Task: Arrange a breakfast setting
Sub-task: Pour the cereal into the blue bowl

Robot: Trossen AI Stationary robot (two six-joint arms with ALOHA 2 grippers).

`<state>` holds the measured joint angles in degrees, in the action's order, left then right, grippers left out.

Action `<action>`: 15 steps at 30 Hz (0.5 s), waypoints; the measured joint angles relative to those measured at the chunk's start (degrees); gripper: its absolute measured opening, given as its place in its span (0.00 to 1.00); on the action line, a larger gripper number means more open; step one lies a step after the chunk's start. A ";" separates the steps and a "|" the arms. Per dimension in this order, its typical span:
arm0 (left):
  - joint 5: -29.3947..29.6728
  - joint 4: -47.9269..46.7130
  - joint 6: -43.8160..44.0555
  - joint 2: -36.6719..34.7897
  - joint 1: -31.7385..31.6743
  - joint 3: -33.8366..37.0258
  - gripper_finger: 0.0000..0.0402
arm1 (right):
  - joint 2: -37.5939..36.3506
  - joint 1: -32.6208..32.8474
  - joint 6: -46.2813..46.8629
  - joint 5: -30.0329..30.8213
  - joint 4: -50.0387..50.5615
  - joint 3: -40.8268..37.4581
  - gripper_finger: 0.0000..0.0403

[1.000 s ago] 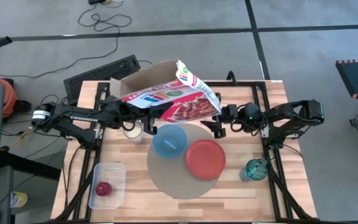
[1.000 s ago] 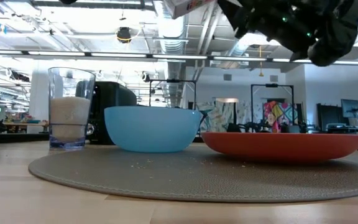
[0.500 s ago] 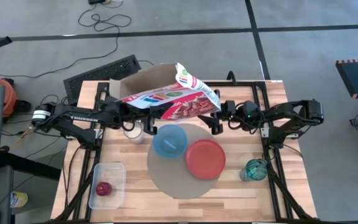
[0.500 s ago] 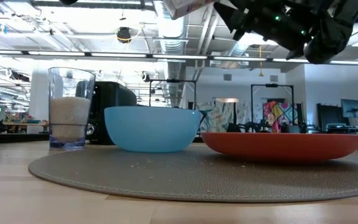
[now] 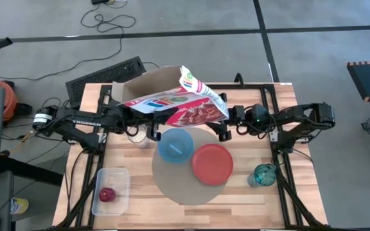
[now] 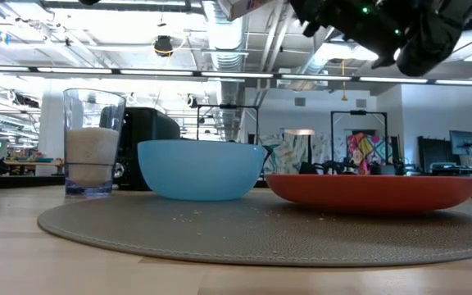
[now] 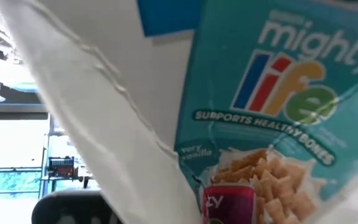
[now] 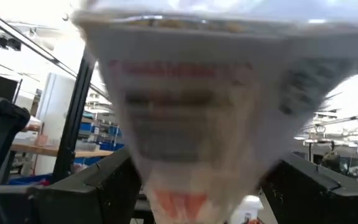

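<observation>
A "mighty life" cereal box [image 5: 172, 96] with its inner bag hangs tilted above the light-blue bowl [image 5: 175, 145]. The bowl and the red-orange plate [image 5: 212, 163] sit on the round grey-beige mat [image 5: 188, 186]. My left gripper [image 5: 132, 117] is at the box's left end and shut on it. My right gripper [image 5: 225, 122] is open at the box's right end, with that end [image 8: 185, 155] between its fingers [image 8: 107, 183]. The teal glass [image 5: 263, 174] stands right of the mat. The red apple [image 5: 106, 194] lies in the clear tub. The spoon and toast are out of view. My left gripper holds the cereal box at its left lower end [image 5: 140, 110], coming level from the table's left. The box itself hides the fingers and the kind of hold. The box is lifted clear and tilted, and its printed face [image 7: 278, 93] fills the left wrist view.
A clear glass of white stuff [image 6: 93, 152] stands left of the bowl, just off the mat. A dark toaster [image 6: 152, 135] stands behind it. The clear tub [image 5: 111, 190] sits at the near left. Crumbs lie on the mat [image 6: 195, 215].
My right gripper has risen and stayed open at the box's right end. The box stays lifted above the bowl in my left gripper and has turned slightly.
</observation>
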<state>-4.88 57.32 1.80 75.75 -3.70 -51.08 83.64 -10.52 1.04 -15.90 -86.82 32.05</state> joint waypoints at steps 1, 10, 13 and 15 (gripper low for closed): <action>0.09 -0.15 0.24 0.00 -0.11 0.02 0.00 | 0.00 0.02 0.00 0.00 1.22 0.59 0.79; 0.87 -0.11 -0.42 0.07 -0.21 0.12 0.00 | 0.00 0.68 -0.04 -0.03 4.60 3.89 0.79; 0.63 0.07 -0.52 0.04 -0.20 0.12 0.00 | 0.00 0.82 -1.16 0.23 5.68 4.58 0.79; 0.67 0.28 -0.63 0.05 -0.22 0.12 0.00 | 0.02 0.81 -2.23 0.23 6.34 4.77 0.79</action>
<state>-4.21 57.60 1.17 75.80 -3.92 -50.96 83.66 -9.72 -1.19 -15.67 -80.47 36.82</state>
